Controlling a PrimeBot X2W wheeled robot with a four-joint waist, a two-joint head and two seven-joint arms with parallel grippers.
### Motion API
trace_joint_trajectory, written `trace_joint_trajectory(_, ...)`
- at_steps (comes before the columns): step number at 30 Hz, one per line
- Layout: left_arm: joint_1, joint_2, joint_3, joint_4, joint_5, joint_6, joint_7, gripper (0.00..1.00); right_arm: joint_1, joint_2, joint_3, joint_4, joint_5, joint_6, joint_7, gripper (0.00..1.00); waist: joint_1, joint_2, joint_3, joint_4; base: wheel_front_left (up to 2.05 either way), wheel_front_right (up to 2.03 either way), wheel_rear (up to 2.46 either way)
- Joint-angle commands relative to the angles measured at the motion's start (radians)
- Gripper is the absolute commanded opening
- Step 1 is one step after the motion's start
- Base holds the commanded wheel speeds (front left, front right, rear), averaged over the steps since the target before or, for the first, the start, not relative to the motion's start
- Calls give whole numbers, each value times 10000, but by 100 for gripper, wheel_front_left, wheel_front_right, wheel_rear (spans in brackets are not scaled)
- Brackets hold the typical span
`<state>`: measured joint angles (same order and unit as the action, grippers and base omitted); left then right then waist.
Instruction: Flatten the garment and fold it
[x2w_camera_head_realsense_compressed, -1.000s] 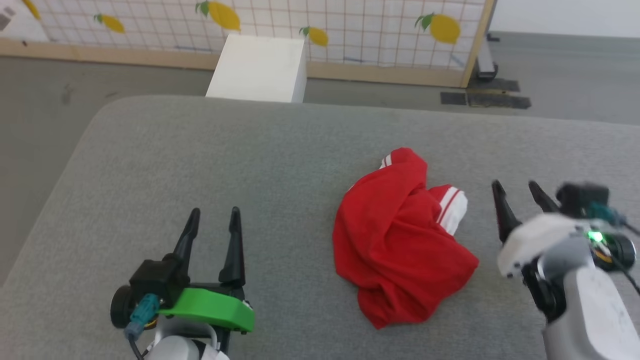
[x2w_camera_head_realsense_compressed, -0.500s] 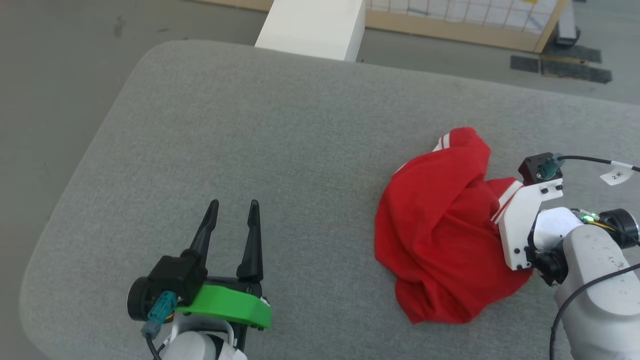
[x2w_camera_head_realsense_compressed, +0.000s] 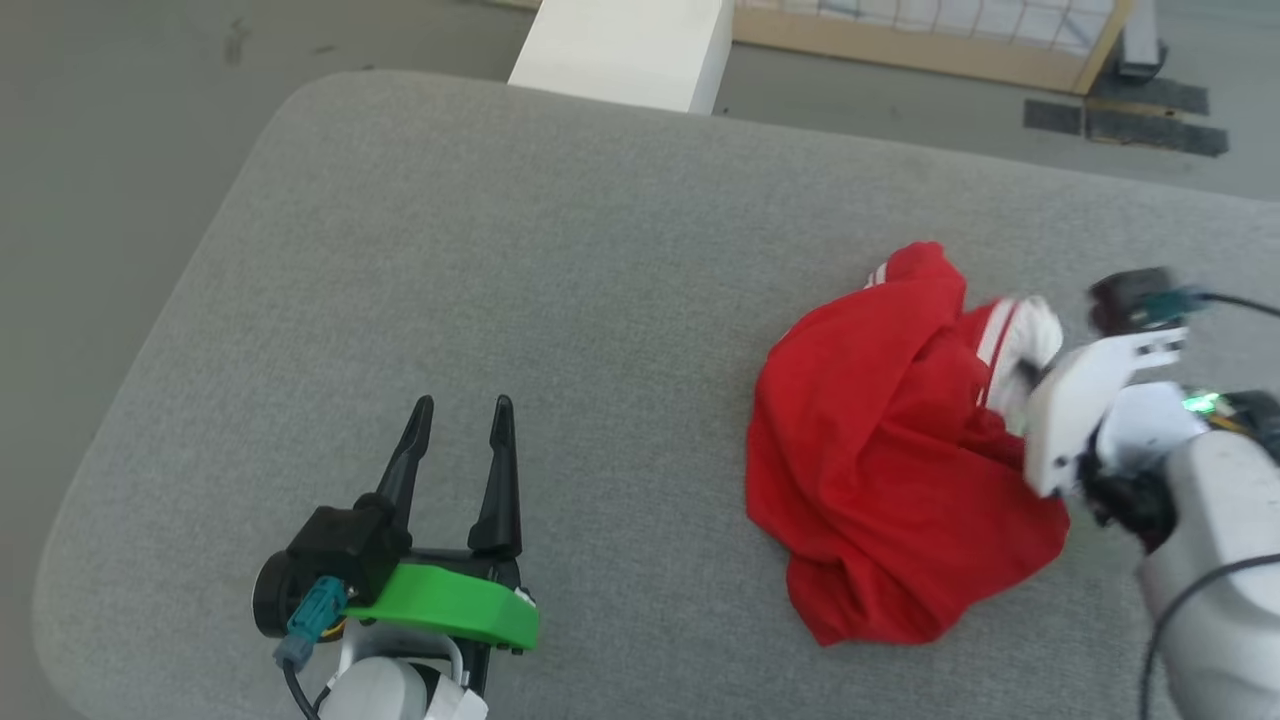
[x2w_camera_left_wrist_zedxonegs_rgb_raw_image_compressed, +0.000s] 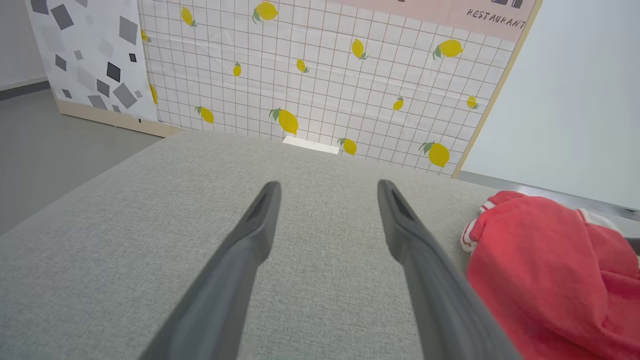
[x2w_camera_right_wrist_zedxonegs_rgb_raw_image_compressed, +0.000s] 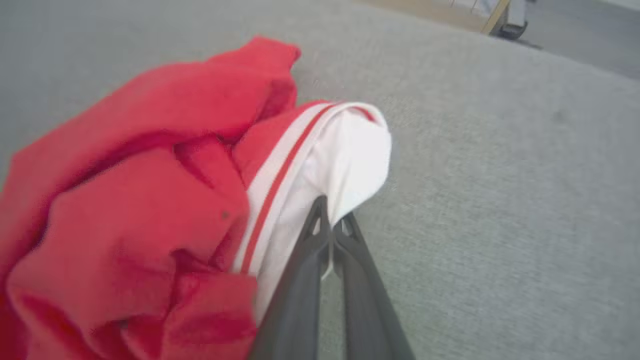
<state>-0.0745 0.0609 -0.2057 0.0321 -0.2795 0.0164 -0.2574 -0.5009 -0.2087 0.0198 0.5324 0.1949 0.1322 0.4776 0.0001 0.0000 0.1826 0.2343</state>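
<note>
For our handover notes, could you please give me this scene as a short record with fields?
surface: grey padded top
task item: garment, red, crumpled in a heap, not yet flat
detail: white sleeve with a red stripe, at the heap's right edge
left jaws: open, empty, apart from the garment
right jaws: shut on the white sleeve
background: white box, lemon-print panel

Showing long dark fingers (x2w_camera_head_realsense_compressed: 499, 470) on the left tool (x2w_camera_head_realsense_compressed: 463, 402), backed by a bright green bracket (x2w_camera_head_realsense_compressed: 440, 605), black block (x2w_camera_head_realsense_compressed: 345, 540), teal plug (x2w_camera_head_realsense_compressed: 312, 610) and black cable (x2w_camera_head_realsense_compressed: 296, 695); carrying a white bracket (x2w_camera_head_realsense_compressed: 1085, 400), green light (x2w_camera_head_realsense_compressed: 1197, 404) and pale grey forearm (x2w_camera_head_realsense_compressed: 1220, 560) behind the right tool (x2w_camera_right_wrist_zedxonegs_rgb_raw_image_compressed: 331, 220).
</note>
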Motion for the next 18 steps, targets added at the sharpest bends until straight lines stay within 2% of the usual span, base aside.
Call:
trace_joint_trajectory(1,-57,-44,47,46,112,-94,-43,100,-89,-149,-389,-250,179,-15,-306,0,-1,0,-411,-363,0,0,0)
trace_joint_trajectory(5,72,-55,151,156,135,-216,-43,100,394,-405,-1986,-962,287,-15,-727,0,-1,0,-767,-601,0,0,0)
trace_joint_trajectory(8,216,-61,241,215,128,-289,-43,100,1368,-421,-3351,-1350,-75,-15,-409,0,-1,0,-1007,-780,0,0,0)
trace_joint_trajectory(12,430,-68,295,319,92,-384,-43,100,3049,108,-4272,-1493,-542,-15,627,0,-1,0,-1228,-965,0,0,0)
trace_joint_trajectory(15,518,-73,337,369,53,-422,-43,100,3694,658,-4627,-1751,-636,-15,828,0,-1,0,-1261,-1114,0,0,0)
trace_joint_trajectory(16,537,-73,343,403,52,-435,-43,100,3810,823,-4667,-1917,-689,-15,735,58,-1,0,-1280,-1166,0,0,0)
trace_joint_trajectory(17,544,-74,342,438,48,-448,-43,100,3859,936,-4718,-2056,-672,-15,612,100,-1,0,-1291,-1200,0,0,0)
trace_joint_trajectory(18,545,-74,340,490,49,-460,-43,100,3851,1080,-4839,-2239,-561,-15,382,100,-1,0,-1321,-1242,0,0,0)
